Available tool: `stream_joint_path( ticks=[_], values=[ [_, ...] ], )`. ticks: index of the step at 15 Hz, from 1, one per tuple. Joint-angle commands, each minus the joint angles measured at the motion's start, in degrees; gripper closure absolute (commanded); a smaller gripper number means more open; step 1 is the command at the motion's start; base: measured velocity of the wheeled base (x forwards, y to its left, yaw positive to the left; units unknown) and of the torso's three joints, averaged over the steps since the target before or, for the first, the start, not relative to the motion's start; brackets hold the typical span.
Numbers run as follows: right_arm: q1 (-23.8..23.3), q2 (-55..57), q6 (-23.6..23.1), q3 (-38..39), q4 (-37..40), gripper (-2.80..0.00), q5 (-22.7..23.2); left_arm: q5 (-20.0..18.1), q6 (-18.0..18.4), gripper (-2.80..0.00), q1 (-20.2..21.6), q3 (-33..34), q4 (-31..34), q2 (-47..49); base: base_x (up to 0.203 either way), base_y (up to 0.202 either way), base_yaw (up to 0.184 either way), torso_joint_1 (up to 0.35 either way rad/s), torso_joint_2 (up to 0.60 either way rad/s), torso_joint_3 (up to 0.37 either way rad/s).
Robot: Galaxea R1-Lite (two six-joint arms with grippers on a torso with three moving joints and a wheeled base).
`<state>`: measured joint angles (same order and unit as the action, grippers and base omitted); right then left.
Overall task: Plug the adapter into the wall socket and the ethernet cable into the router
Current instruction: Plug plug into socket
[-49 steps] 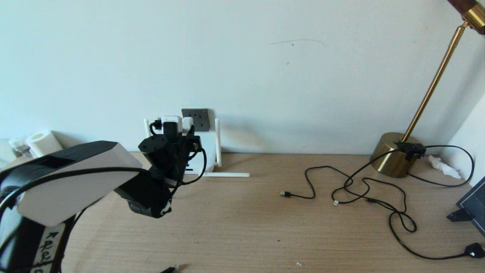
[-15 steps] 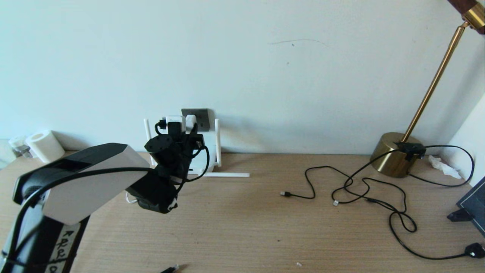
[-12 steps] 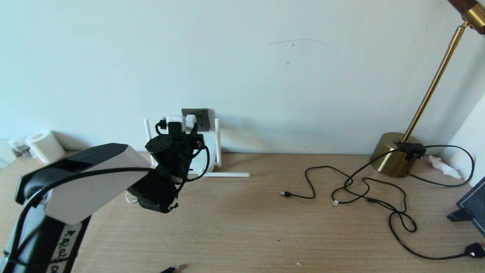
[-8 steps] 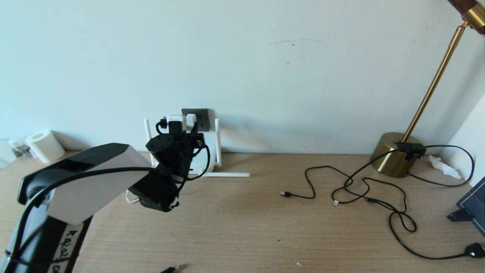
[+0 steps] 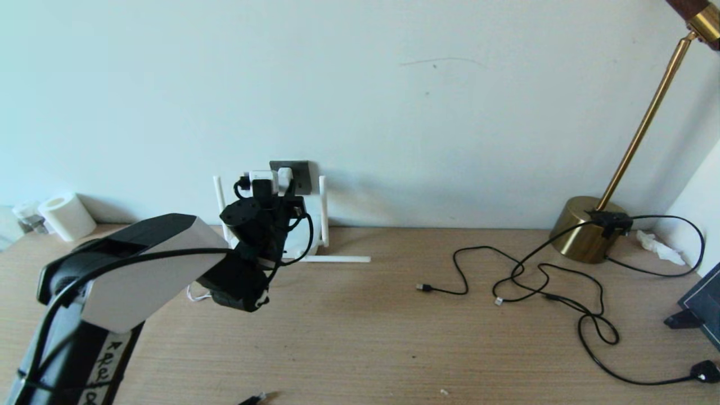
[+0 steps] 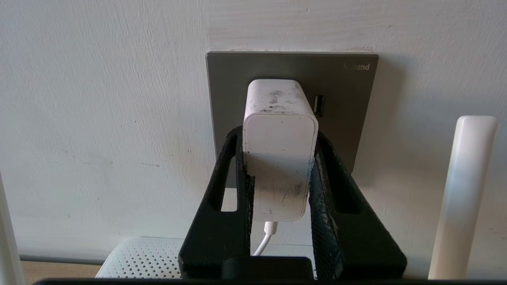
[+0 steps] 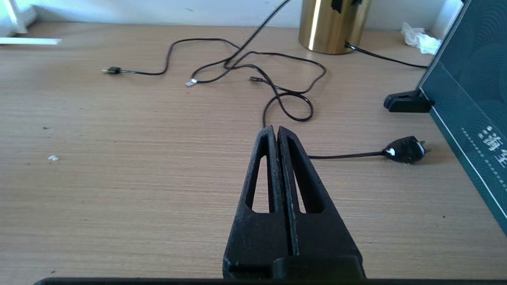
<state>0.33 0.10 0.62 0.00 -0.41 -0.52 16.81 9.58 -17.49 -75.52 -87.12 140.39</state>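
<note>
The small white rounded-cube plastic adapter [image 6: 279, 146], scuffed with grey marks on its smooth faces, is clamped between the two black, rough-textured, slotted fingers [image 6: 222, 206] of the left gripper [image 6: 279, 158]; the jaws are held only as far apart as the adapter's width, pressing on its two flanks; its far end is set against the dark grey, matte, square wall socket plate [image 6: 348, 99], in the plate's middle; whether the pins are fully seated cannot be told; a thin white cord [image 6: 266, 237] hangs from the adapter's near end between the fingers. Just below the socket lies the flat white router [image 6: 138, 257], its top perforated with fine dots; one of its smooth white stick antennas [image 6: 461, 198] is seen upright beside the gripper, near the wall. In the head view the left gripper [image 5: 270, 183] is raised against the pale painted wall, above the light wood-grain desk [image 5: 365, 337]. The right gripper [image 7: 277, 136] is parked low over the desk, its black fingers pressed together with nothing between them; ahead of it thin black cords [image 7: 277, 79] are looped loosely, near a polished brass cylindrical lamp base [image 7: 332, 25].
</note>
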Motion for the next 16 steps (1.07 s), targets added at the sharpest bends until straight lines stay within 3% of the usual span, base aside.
stream_joint_path(
  ticks=[1, 16],
  values=[
    [0.02, -0.01, -0.01, 0.00, -0.03, 0.00, 0.00, 0.06, 0.09, 0.00, 0.00, -0.41, -0.54, 0.24, 0.000, 0.000, 0.000, 0.000, 0.00, 0.000],
    [0.02, -0.01, -0.01, 0.00, -0.03, 0.00, 0.00, 0.06, 0.09, 0.00, 0.27, -2.35, -0.54, 1.31, 0.000, 0.000, 0.000, 0.000, 0.00, 0.000]
  ],
)
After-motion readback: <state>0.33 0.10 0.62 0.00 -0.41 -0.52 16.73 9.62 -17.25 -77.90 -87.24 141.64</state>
